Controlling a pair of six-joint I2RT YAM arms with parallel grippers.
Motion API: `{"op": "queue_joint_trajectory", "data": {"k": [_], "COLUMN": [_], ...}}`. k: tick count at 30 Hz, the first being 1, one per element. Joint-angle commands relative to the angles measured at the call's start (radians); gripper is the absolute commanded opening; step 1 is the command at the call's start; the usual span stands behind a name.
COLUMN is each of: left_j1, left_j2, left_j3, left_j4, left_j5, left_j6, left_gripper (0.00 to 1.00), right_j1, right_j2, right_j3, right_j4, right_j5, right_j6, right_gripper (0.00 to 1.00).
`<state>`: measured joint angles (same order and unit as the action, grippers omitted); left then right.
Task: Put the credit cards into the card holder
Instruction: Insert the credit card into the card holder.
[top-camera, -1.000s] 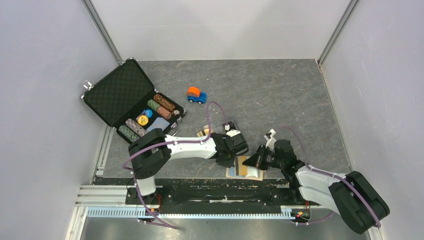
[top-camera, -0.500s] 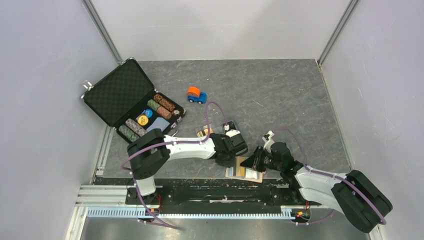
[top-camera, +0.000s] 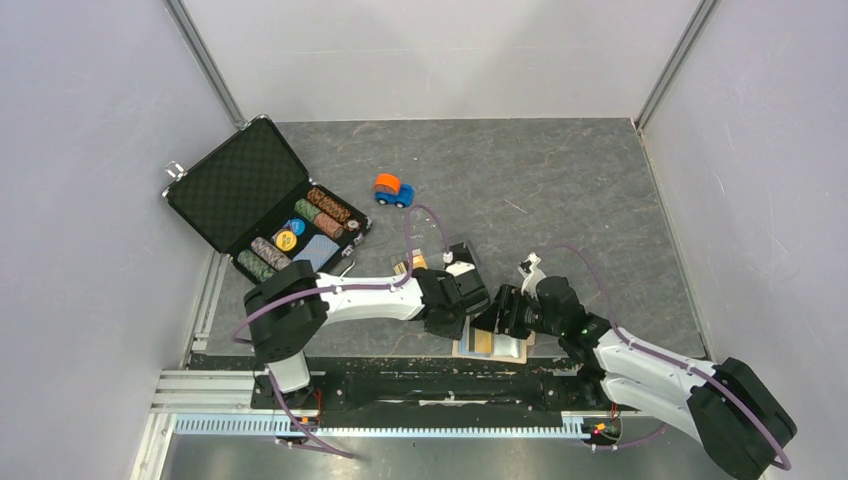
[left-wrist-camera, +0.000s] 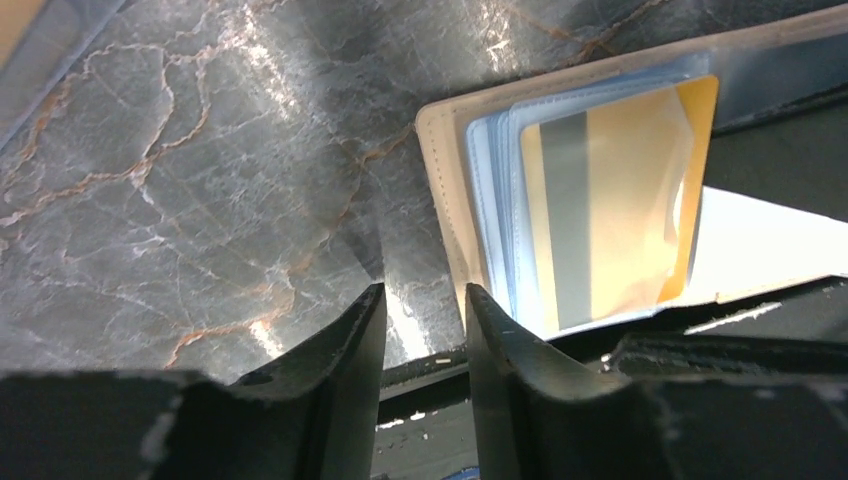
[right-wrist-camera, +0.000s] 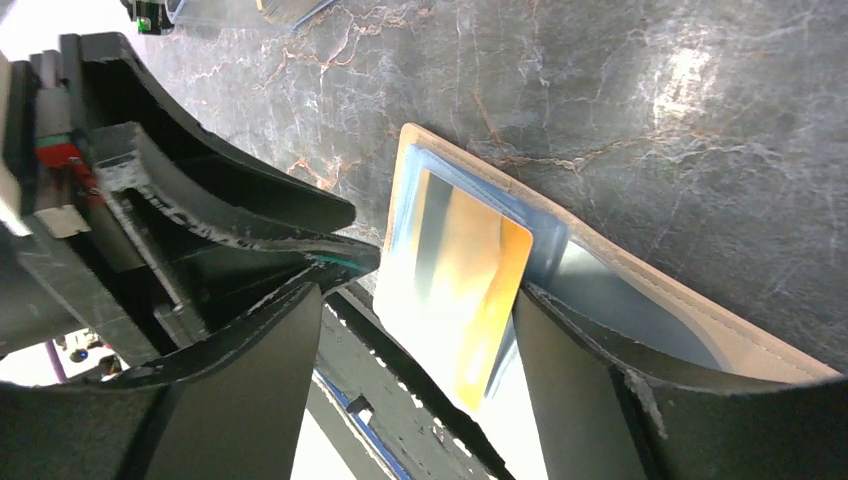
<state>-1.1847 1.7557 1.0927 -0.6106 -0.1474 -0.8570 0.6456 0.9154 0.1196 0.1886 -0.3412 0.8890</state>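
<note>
The beige card holder (top-camera: 492, 346) lies open at the table's near edge. A gold card (left-wrist-camera: 620, 190) with a grey stripe sits in its clear sleeves; the beige rim (left-wrist-camera: 440, 200) borders them. My left gripper (left-wrist-camera: 422, 310) hovers just left of the holder, open by a narrow gap with nothing in it. My right gripper (right-wrist-camera: 420, 340) stands wide open over the holder (right-wrist-camera: 700, 320). The gold card (right-wrist-camera: 460, 280) lies between its fingers, touched by neither. In the top view the left gripper (top-camera: 468, 312) and right gripper (top-camera: 497, 318) almost meet above the holder.
An open black chip briefcase (top-camera: 262, 200) with poker chips sits at the back left. A small orange and blue toy car (top-camera: 393, 189) stands behind the arms. A clear box with something tan (top-camera: 408, 266) lies under the left arm. The holder overhangs the table's front edge.
Both grippers have opened, the right one wide and the left one a little. The right gripper has stayed over the holder, and the gold card now rests free in it.
</note>
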Motion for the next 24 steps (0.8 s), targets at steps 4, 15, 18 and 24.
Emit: {"op": "queue_joint_trajectory", "data": {"k": [4,15,18,24], "left_j1": [-0.003,0.062,0.084,0.105], "left_j2": [-0.118,-0.223,-0.257,-0.284], "left_j3": [-0.004,-0.119,-0.157,-0.231], "left_j4": [-0.016,0.111,0.151,0.267], "left_j5": [0.0,0.106,0.141,0.225], "left_j6": [-0.023,-0.03,-0.032,-0.067], "left_gripper": [0.48,0.47,0.48,0.54], "right_j1": [0.017,0.079,0.102,0.115], "right_j2": [0.025,0.156,0.184,0.16], "right_j3": [0.033,0.062,0.092,0.174], "right_j4": [-0.207,-0.153,-0.15,-0.318], "right_j5": [0.104,0.087,0.092,0.193], "right_j6": [-0.11,-0.108,-0.107,-0.186], "right_gripper": [0.77,0.43,0.38,0.58]}}
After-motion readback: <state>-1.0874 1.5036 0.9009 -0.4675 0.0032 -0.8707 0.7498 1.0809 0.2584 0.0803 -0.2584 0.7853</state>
